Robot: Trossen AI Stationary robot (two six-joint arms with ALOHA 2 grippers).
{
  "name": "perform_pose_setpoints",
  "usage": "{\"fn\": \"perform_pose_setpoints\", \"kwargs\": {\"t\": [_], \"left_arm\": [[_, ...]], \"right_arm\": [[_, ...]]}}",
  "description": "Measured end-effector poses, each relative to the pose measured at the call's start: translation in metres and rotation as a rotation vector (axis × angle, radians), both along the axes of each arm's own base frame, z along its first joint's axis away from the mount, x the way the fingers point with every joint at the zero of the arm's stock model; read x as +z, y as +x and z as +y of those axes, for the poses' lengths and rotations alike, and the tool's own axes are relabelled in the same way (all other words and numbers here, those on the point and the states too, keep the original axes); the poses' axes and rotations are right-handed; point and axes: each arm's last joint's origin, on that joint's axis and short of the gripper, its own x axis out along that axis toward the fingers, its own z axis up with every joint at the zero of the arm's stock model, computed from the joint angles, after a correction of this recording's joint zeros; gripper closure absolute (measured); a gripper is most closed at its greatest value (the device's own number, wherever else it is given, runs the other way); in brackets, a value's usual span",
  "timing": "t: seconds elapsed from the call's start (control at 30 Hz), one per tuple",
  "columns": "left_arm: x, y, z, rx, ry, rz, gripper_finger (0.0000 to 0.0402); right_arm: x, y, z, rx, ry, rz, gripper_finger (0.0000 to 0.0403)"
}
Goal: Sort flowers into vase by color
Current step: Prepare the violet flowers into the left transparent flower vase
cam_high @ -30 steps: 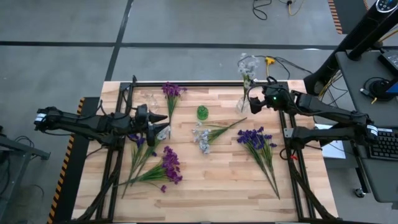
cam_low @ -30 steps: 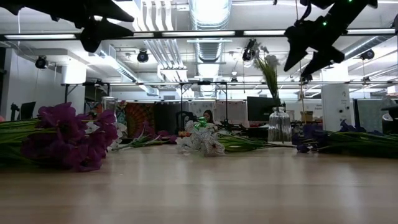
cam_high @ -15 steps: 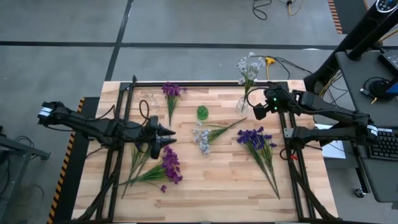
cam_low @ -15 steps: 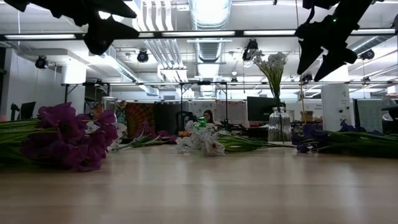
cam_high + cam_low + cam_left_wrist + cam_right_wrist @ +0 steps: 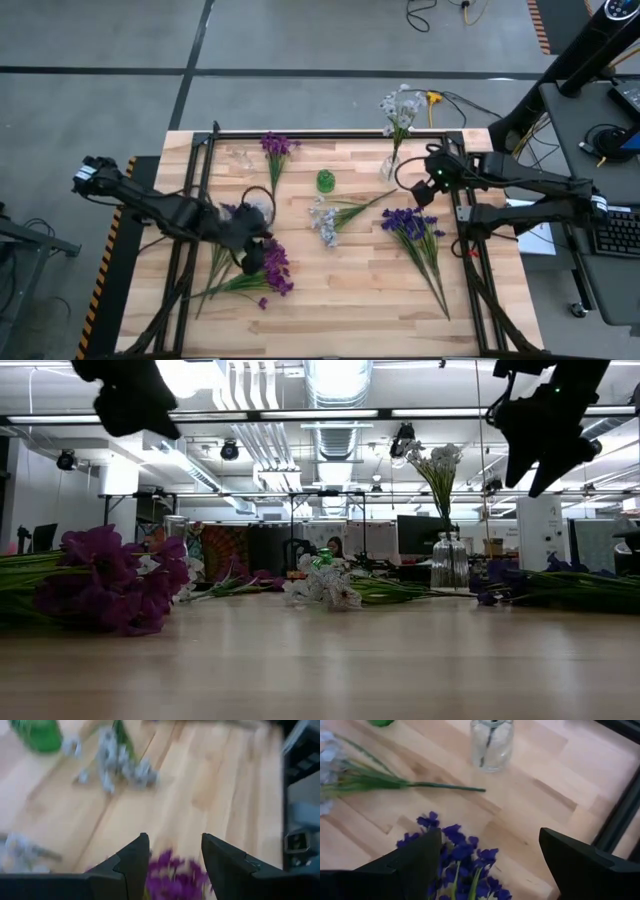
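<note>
With a pale white-blue sprig now standing in the clear glass vase (image 5: pixel 392 165), the right gripper (image 5: pixel 428 188) has drawn back over the dark blue-violet flowers (image 5: pixel 405 220), jaws wide and empty, while the left gripper (image 5: pixel 252 256) has descended, half-open and empty, toward the magenta-purple flowers (image 5: pixel 272 266).

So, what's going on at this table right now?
Two robot arms are sorting fake flowers into vases by color. A glass vase already holds a pale sprig. The right hand hangs open above the blue bunch. The left hand, open and empty, is over the purple bunch. More pale flowers lie mid-table.
</note>
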Motion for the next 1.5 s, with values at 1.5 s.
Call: {"fn": "perform_pose_setpoints", "kwargs": {"t": [1.5], "left_arm": [[-0.116, -0.008, -0.100, 0.068, -0.113, 0.896, 0.0196]], "right_arm": [[0.003, 0.013, 0.021, 0.115, -0.032, -0.078, 0.0076]]}}
